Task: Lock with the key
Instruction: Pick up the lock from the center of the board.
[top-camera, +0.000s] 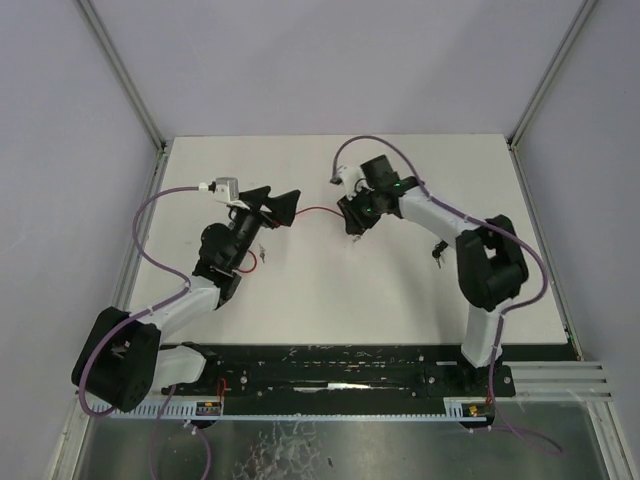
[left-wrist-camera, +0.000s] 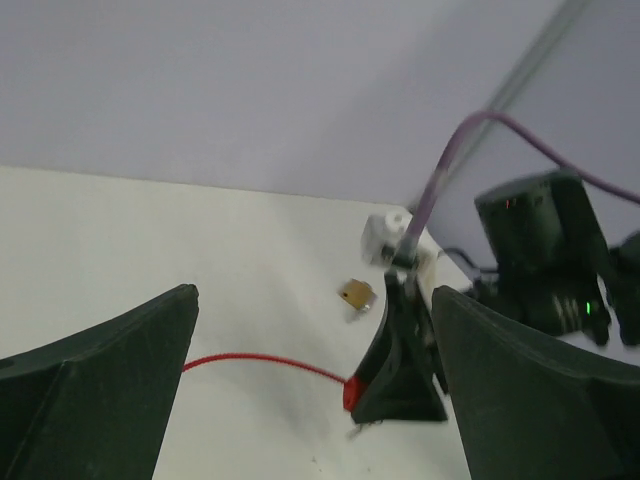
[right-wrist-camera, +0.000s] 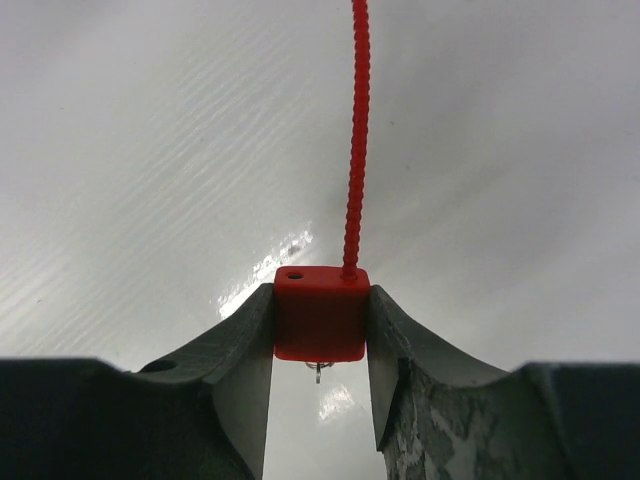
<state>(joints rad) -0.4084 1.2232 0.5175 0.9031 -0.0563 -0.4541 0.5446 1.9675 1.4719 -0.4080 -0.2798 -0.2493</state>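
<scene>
Nearest the R wrist camera, a red lock body (right-wrist-camera: 320, 312) is seen pinched between the 2 pads of the right gripper (right-wrist-camera: 320, 305), 1 pad flat on each side face; the jaws are narrowed onto it. A red cable (right-wrist-camera: 355, 130) is seen running from its top face away across the white table (top-camera: 400, 300). 1 small hole is visible in the top face beside the cable root. A tiny metal bit (right-wrist-camera: 318, 372) shows under the body; what it is cannot be told.

Handling, as judged: the body is prob. light, hard plastic w/ smooth sides, so slip or twist under a side pull is to be expected. The flat sides are the best hold, as taken now. The cable looks ribbed and flexible, so it will drag and steer the body if tugged.

The left gripper (top-camera: 272, 203) is held w/ jaws wide and nothing between them, near the far end of the cable. A small brass piece (left-wrist-camera: 355, 293), poss. the key or a padlock, lies on the table beyond the right gripper's fingers. Small metal items (top-camera: 262, 252) lie beside the L forearm, too small to name. The purple wrist leads could snag the cable.
</scene>
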